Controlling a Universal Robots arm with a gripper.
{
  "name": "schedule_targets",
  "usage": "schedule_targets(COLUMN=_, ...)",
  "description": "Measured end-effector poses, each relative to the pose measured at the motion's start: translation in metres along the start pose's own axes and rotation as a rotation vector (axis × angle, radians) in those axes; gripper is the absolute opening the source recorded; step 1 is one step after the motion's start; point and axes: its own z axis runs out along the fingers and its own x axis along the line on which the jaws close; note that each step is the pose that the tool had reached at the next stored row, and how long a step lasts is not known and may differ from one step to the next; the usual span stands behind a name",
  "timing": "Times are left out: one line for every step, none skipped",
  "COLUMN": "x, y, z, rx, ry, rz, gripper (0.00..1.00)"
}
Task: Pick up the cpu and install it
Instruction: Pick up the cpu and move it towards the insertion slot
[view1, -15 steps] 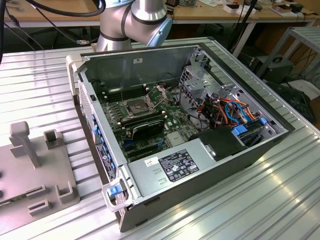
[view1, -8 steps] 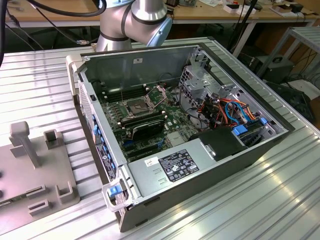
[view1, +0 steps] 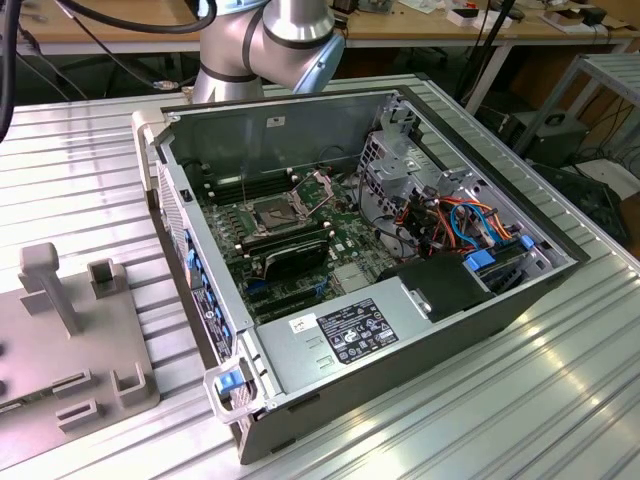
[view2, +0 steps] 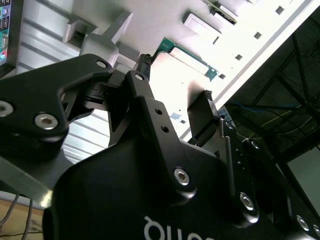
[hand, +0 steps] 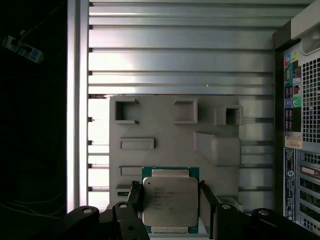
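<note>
- End effector (hand: 170, 186) straddles the cpu (hand: 170, 202); it is clamped on the chip, not only bracketing it.
- Metal top up, the cpu is held above the edge of the grey fixture plate (hand: 165, 130) on the ribbed desk (hand: 175, 60), beside the computer case (view1: 400, 330).
- Judged step: the pick-up; installing has not begun.
- Any lift calls for a level, even hold; the socket (view1: 272, 213) stands open inside the case.

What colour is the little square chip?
The chip is silvery-grey on top with a green rim; the first wrist view shows it best.
</note>
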Motion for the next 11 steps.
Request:
schedule_targets(x=-0.0005, y=0.0000, z=0.0000, rx=0.0000, ry=0.0000, rz=0.000, gripper=0.55)
schedule_targets(x=-0.0011, y=0.0000, z=0.0000, rx=0.0000, ry=0.0000, rz=0.000, gripper=0.55)
schedule_targets(x=-0.0015, y=0.0000, z=0.0000, rx=0.0001, ry=-0.0001, rz=0.000, gripper=0.55)
schedule_targets(x=-0.0019, y=0.0000, z=0.0000, rx=0.0001, ry=-0.0001, rz=0.000, gripper=0.55)
schedule_targets(x=-0.0023, y=0.0000, z=0.0000, rx=0.0000, ry=0.0000, rz=0.000, gripper=0.55)
schedule_targets(x=-0.0024, y=0.0000, z=-0.0001, rx=0.0001, ry=0.0001, rz=0.000, gripper=0.55)
schedule_targets(x=-0.0024, y=0.0000, z=0.0000, rx=0.0001, ry=0.0001, rz=0.000, gripper=0.55)
schedule_targets(x=-0.0024, y=0.0000, z=-0.0001, rx=0.0001, ry=0.0001, rz=0.000, gripper=0.55)
schedule_targets(x=-0.0025, y=0.0000, z=0.0000, rx=0.0001, ry=0.0000, rz=0.000, gripper=0.55)
schedule_targets(x=-0.0025, y=0.0000, z=0.0000, rx=0.0001, ry=0.0000, rz=0.000, gripper=0.55)
schedule_targets(x=-0.0025, y=0.0000, z=0.0000, rx=0.0001, ry=0.0000, rz=0.000, gripper=0.55)
